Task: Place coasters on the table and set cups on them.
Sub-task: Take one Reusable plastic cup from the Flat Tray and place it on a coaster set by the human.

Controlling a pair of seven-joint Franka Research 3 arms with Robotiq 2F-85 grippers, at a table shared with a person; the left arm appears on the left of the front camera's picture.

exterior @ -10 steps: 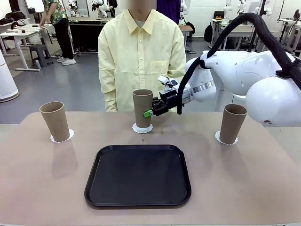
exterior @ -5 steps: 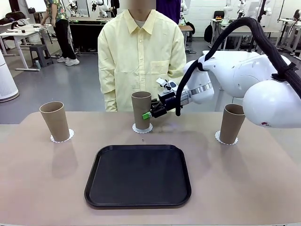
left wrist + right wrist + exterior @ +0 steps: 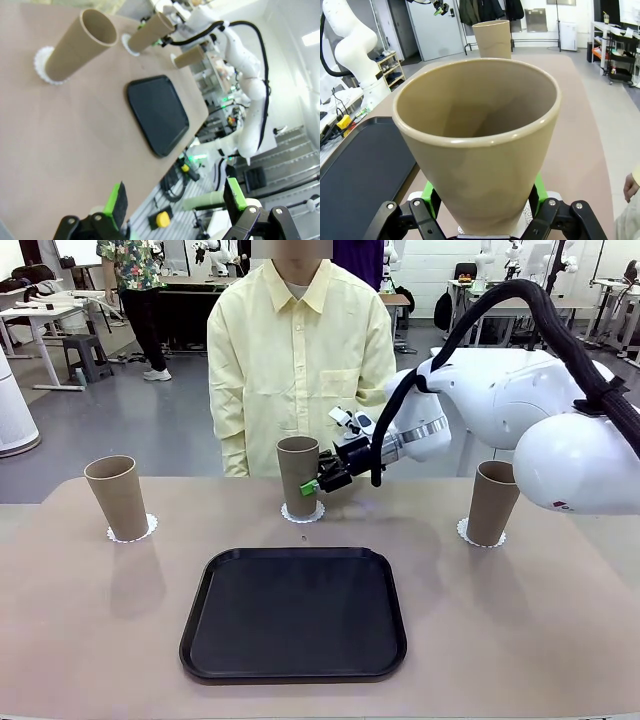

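Observation:
Three brown cups stand in a row on the beige table [image 3: 100,640]. The left cup [image 3: 117,498] rests on a lacy white coaster [image 3: 134,531], and the right cup [image 3: 494,503] rests on another coaster [image 3: 464,531]. My right gripper [image 3: 314,485] is shut on the middle cup [image 3: 298,475], near its base, at the third coaster [image 3: 302,513]. In the right wrist view this cup [image 3: 480,145] sits between the green pads [image 3: 540,189], with the coaster's edge [image 3: 527,220] below it. My left gripper [image 3: 175,197] hangs open off the table's left end, far from the left cup [image 3: 82,44].
A black tray [image 3: 293,612] lies in the middle near my side of the table. A person in a yellow shirt [image 3: 300,350] stands at the far edge right behind the middle cup, with a hand [image 3: 630,187] close by. My right arm [image 3: 520,400] reaches across from the right.
My right gripper has shifted the middle cup slightly left and down over its coaster. The other two cups and the tray have not moved.

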